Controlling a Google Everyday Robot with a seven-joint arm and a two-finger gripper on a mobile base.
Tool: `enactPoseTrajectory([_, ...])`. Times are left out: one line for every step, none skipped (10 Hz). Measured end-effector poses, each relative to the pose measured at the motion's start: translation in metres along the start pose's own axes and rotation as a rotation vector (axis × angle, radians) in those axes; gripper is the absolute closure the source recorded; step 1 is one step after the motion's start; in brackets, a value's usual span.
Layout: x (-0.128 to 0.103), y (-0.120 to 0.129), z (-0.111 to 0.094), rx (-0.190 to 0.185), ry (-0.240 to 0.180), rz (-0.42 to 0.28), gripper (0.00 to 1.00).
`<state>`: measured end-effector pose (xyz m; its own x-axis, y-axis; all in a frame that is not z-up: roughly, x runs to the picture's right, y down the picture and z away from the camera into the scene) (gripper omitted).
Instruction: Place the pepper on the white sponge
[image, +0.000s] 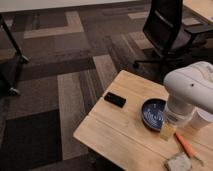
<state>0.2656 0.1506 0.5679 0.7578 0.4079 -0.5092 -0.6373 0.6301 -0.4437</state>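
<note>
Task status: not complete. The pepper (185, 145) lies flat on the worktop (115, 135), off the lower-right side of the blue bowl (152, 114), and nothing holds it. The white sponge (178, 162) lies farther from the bowl in the same direction, at the bottom edge of the view, with nothing on top of it. The pepper's far end comes just beside the sponge; whether the two touch cannot be determined. The gripper (168, 131) hangs below the white arm (192, 90) at the bowl's lower-right rim, between the bowl and the pepper, high over the worktop. Its fingers stand apart and carry nothing. Remaining steps, by judgement: bring the fingers over the pepper, close on it, lift, carry it the short way to the sponge and release. Containers: the blue bowl shows a patterned inner surface and no contents in the visible part; the arm covers its right side. A white cup (202, 120) stands on the far right side of the bowl, behind the arm; its contents cannot be determined. A flat black object (115, 99) lies on the worktop to the left of the bowl, well apart from it.
</note>
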Motion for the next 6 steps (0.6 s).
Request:
enactPoseTrajectory([0.000, 0.000, 0.000, 0.000, 0.000, 0.000, 0.35])
enactPoseTrajectory([0.000, 0.000, 0.000, 0.000, 0.000, -0.001, 0.35])
enactPoseTrajectory([0.000, 0.000, 0.000, 0.000, 0.000, -0.001, 0.35])
enactPoseTrajectory([0.000, -0.001, 0.001, 0.002, 0.001, 0.002, 0.35])
enactPoseTrajectory([0.011, -0.011, 0.011, -0.014, 0.023, 0.101, 0.35])
enactPoseTrajectory([0.021, -0.018, 0.020, -0.029, 0.045, 0.202, 0.35])
